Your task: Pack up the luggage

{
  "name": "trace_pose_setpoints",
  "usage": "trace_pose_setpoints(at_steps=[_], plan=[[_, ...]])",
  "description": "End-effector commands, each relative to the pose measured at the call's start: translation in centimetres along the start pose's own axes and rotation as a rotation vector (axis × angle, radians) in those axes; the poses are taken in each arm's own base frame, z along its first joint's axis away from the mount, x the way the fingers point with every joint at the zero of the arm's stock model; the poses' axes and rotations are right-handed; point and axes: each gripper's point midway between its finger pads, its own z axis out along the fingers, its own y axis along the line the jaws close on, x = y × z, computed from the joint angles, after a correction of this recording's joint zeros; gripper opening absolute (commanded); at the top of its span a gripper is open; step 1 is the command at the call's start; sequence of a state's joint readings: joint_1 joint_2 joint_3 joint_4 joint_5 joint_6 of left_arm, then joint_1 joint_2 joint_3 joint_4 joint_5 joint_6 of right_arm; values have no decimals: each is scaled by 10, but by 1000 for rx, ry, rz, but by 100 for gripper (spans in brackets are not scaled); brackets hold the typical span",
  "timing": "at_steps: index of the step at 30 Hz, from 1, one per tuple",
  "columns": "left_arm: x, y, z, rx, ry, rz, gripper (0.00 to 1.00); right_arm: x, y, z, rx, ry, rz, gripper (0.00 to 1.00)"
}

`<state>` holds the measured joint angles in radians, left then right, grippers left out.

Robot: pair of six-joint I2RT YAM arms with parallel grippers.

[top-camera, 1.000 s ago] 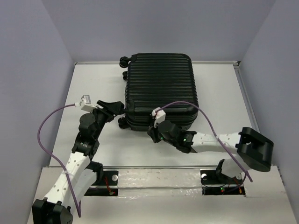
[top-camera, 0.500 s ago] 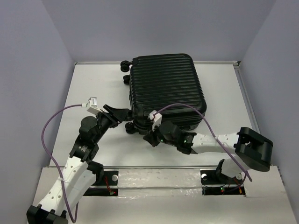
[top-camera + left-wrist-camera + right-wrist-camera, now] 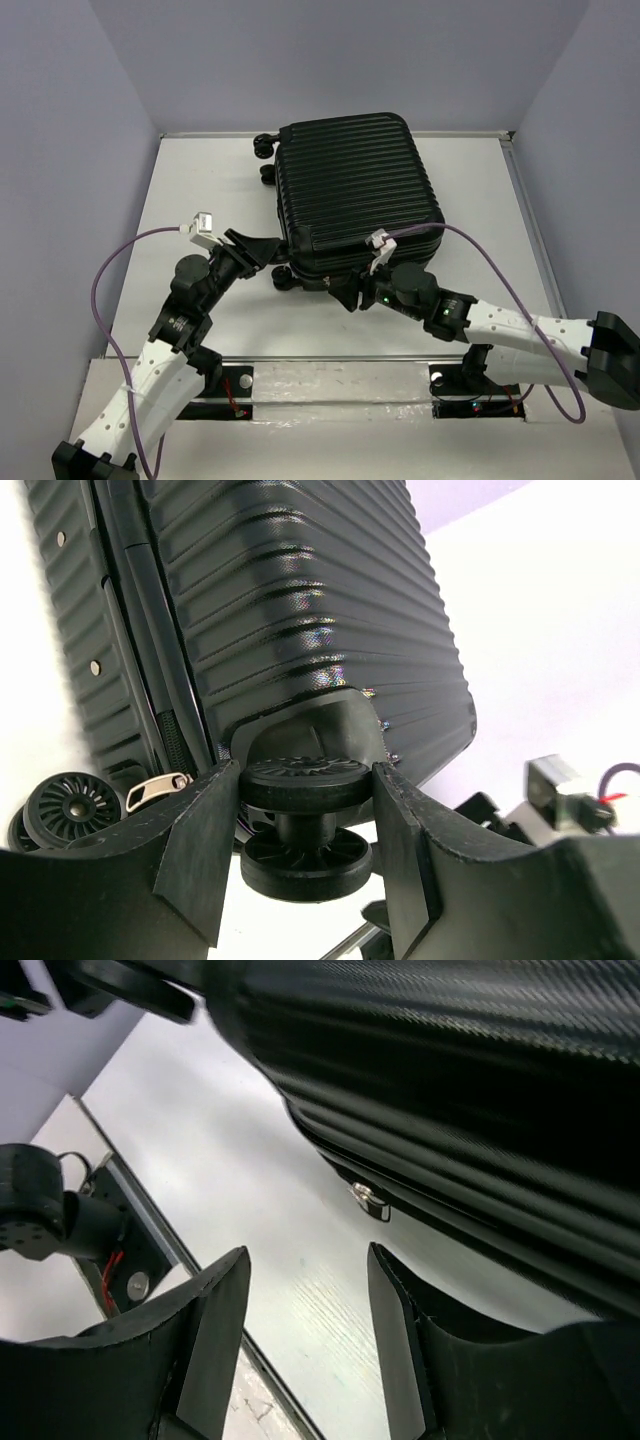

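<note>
While the black luggage [image 3: 355, 190] lay flat and shut on the white desk [image 3: 200, 180], both arms reached up to its near side. It was the biggest thing there. It sat in the middle of the desk, a bit toward 12 o'clock, and it was turned a little, so its edges did not line up with the desk's edges. Its top was covered in long bumpy lines.

At about 7 o'clock on the luggage, the left fingers [image 3: 200, 850] were at the corner. In the left wrist view, they pinched a small black wheel [image 3: 305, 783], one finger on each side of it. A silver zip pull [image 3: 155, 788] hung just beside that wheel, at its 9 o'clock. Another wheel [image 3: 70, 805] sat past the zip pull.

At about 6 o'clock on the luggage, the right fingers [image 3: 215, 1330] were close to the near edge. They were spread apart and held nothing. Only bare desk showed between them in the right wrist view. A tiny metal tab [image 3: 368, 1198] stuck out from the luggage's side, above the gap.

Two more wheels [image 3: 265, 150] poked out at the luggage's 11 o'clock corner. A purple cable [image 3: 110, 270] looped out from the left arm toward 9 o'clock.
</note>
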<state>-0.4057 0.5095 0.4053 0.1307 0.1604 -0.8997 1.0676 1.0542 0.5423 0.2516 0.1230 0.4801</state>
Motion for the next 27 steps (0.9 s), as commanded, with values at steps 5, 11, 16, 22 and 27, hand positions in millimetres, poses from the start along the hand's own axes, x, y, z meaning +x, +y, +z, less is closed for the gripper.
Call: trace_pose_setpoints(at_steps=[5,11,16,22,27], plan=[[12,-29,-2,115,50,-5,6,26,-30,10,118,-12,70,51],[22,-40,-4,137,63,-19,6,12,-39,29,139,-141,46,52],[29,-38,-4,139,77,-27,6,-4,-40,35,152,-230,37,50],[37,-38,-4,148,99,-41,6,-13,-52,36,212,-299,48,29],[39,-51,-5,187,114,-61,6,-13,-41,38,159,-301,53,7]])
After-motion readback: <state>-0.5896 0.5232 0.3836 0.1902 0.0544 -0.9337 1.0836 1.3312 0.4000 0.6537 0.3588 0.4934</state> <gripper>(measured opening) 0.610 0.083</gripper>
